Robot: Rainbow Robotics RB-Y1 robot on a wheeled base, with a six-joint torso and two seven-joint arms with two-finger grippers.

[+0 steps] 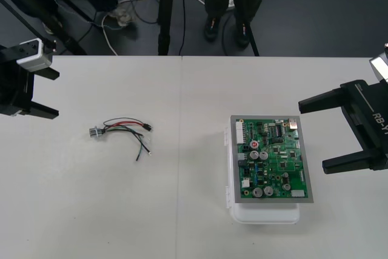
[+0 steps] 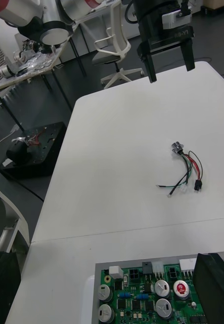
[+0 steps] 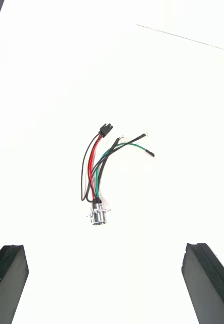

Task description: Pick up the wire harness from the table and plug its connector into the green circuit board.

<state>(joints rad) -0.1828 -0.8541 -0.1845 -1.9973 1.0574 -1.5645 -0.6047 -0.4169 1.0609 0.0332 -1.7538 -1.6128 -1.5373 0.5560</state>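
Harness [image 1: 121,131] lies free on table [image 1: 91,210] — left pincer [image 1: 54,94], right pincer [image 1: 313,136] both spread wide, empty

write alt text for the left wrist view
A small wire harness lies loose on a white table, its round metal socket nearest the left gripper and its black plug at the far end. The gripper's two black fingers stand wide apart, open, short of the harness.

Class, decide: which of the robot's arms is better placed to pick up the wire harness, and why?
Left, probably. The left gripper, open, faces the wire harness lying on its side of the table; the right gripper, also open, waits beyond the green circuit board.
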